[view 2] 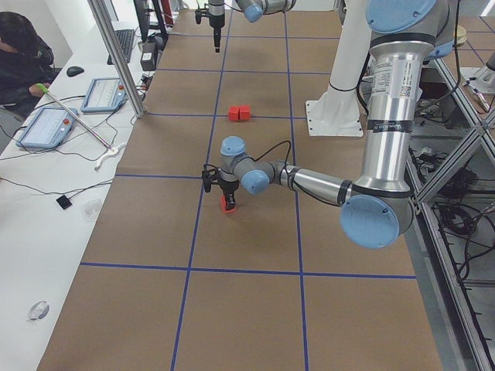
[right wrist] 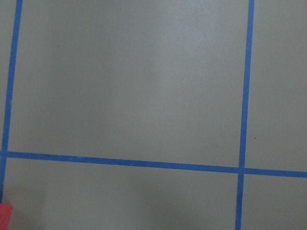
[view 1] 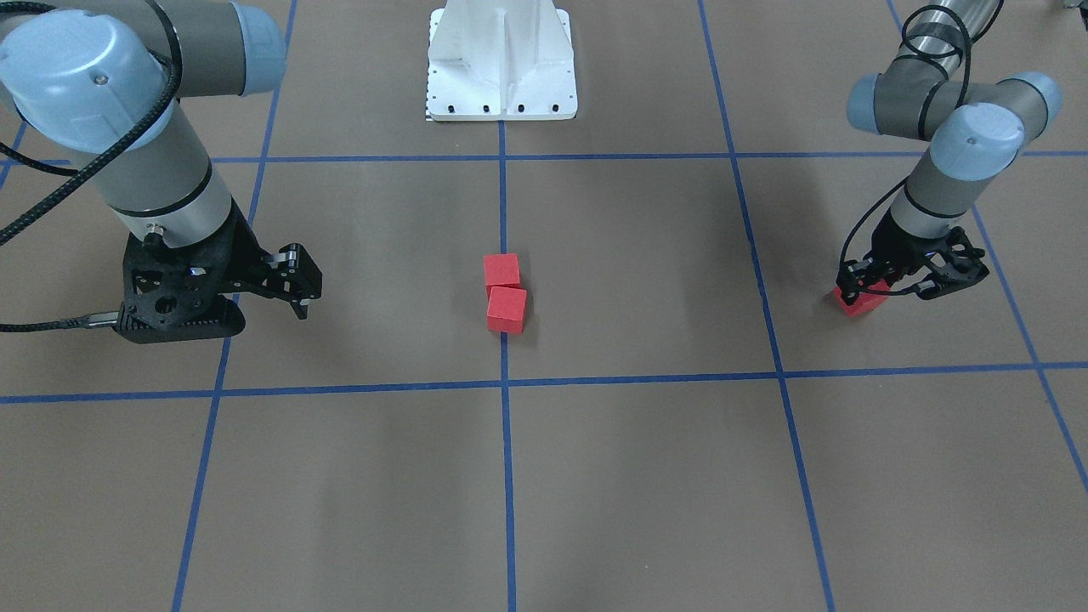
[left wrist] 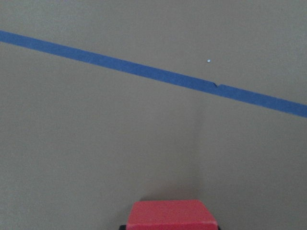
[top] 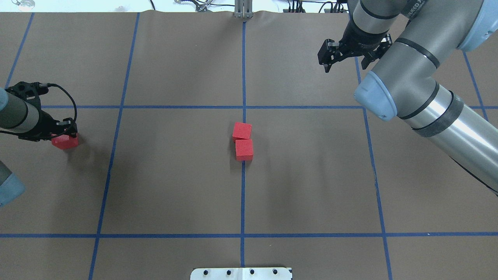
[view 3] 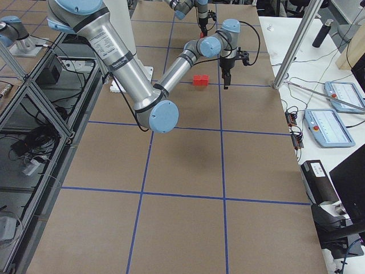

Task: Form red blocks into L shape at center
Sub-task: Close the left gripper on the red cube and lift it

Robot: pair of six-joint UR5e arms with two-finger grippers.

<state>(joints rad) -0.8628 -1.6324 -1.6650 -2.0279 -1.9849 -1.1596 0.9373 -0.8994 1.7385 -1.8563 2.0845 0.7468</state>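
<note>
1. As the surface [top: 175, 186] shows them, the red blocks [top: 244, 149] number three and the hands two.
2. Two blocks touch at the center [top: 272, 163], well off to the right of the left hand [top: 62, 134]. From the right hand [top: 346, 62] they lie to its left and nearer the robot.
3. Their shared long axis runs along the blue tape line [top: 243, 194]. The farther block [top: 241, 131] is turned slightly and the nearer one sits square.
4. The left hand is closed on the third block [top: 66, 142], which sits between its fingers.
5. The right hand hangs spread open, holding nothing.
</note>
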